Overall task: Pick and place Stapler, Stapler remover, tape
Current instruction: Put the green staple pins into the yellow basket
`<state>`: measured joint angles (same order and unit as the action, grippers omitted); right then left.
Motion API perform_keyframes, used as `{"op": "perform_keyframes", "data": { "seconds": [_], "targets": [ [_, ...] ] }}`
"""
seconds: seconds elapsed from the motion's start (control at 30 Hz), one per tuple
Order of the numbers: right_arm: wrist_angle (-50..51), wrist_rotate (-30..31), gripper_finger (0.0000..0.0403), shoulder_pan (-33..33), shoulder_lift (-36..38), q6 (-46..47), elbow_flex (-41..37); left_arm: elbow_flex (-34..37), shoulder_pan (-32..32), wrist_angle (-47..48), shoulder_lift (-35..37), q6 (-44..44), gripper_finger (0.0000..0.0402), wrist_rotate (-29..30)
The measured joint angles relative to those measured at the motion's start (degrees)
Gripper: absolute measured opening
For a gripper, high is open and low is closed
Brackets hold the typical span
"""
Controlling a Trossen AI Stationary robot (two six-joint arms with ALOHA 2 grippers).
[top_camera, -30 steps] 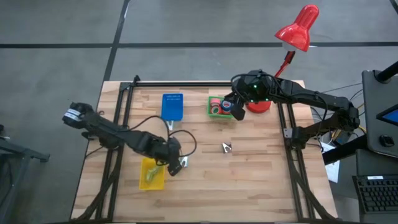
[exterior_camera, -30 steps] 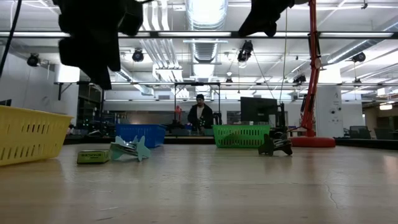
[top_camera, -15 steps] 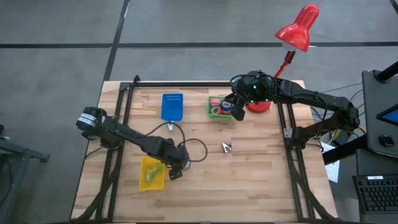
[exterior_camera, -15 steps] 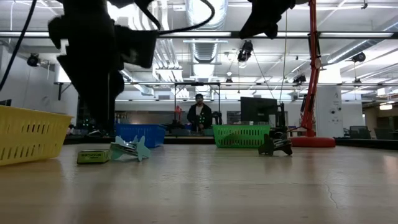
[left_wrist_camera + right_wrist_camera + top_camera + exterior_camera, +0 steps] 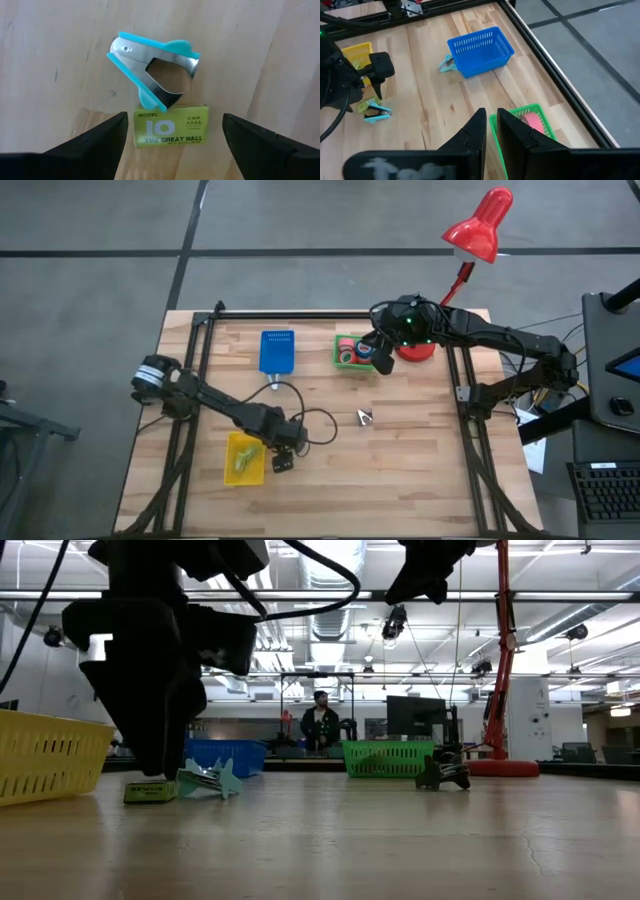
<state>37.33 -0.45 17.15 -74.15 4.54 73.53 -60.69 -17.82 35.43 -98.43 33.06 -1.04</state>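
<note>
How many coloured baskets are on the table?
3. The yellow basket sits by the left gripper, the blue basket at the far side, the green basket beside the right gripper. None seems hidden.

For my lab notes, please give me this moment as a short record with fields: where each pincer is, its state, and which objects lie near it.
left pincer: open, above the wooden table, near the yellow bin
under left pincer: teal staple remover touching a green staple box
right pincer: shut, empty, over the green bin
green bin contents: tape rolls
blue bin: at the far side, a second teal remover beside it
loose item: small metal object at mid-table
</note>
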Motion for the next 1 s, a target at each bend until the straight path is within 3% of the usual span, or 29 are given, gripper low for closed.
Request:
{"op": "perform_keyframes", "data": {
  "seconds": [1.0],
  "targets": [
    [-0.92,0.24,0.0043,0.02,0.0,-0.7,-2.74,-0.15,-0.26,-0.29,-3.32,-3.83,0.0318,1.71]
  ]
}}
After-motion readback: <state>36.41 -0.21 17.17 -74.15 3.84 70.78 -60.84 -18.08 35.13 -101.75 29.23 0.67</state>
